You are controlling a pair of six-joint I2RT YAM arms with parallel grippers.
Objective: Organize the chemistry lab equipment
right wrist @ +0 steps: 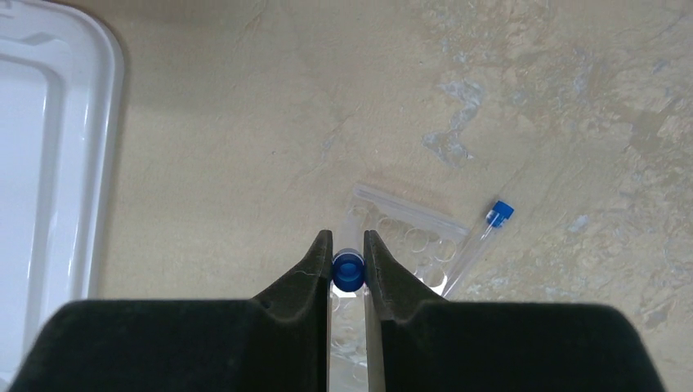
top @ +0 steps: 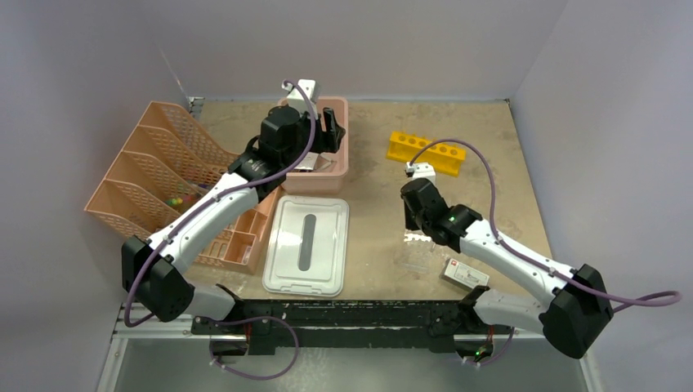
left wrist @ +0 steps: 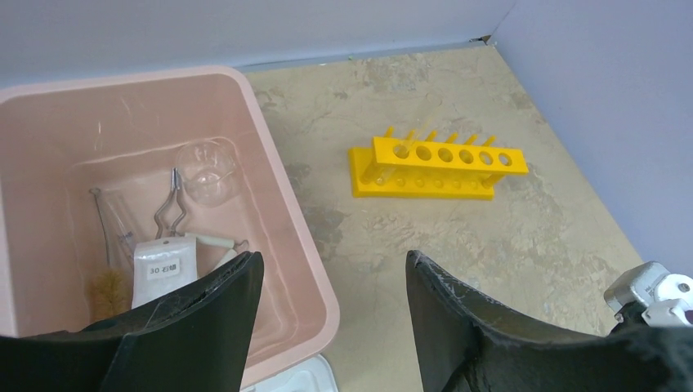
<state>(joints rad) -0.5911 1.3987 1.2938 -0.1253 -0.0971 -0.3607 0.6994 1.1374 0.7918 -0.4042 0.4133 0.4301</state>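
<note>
Near lid (right wrist: 49, 163): right fingers (right wrist: 315, 278) grip blue-capped vial (right wrist: 349, 272); left fingers (left wrist: 216, 314) open over tub rim (left wrist: 286, 212).

The yellow holed tube rack (left wrist: 437, 167) stands upright on the far part of the table (left wrist: 507, 245), well apart from the other pieces. One blue-capped vial (right wrist: 349, 272) is pinched between the fingers of the right gripper (right wrist: 348, 238), cap toward the wrist camera, over a small clear tube rack with round holes. A second, slimmer blue-capped tube (right wrist: 478, 243) stands in that clear rack. Inside the pink tub (left wrist: 282, 196) rest a round clear dish (left wrist: 206, 170), wire metal tongs (left wrist: 170, 208), a white labelled packet (left wrist: 166, 269) and a tan-bristled brush (left wrist: 106, 290) — all loose on its floor.
</note>
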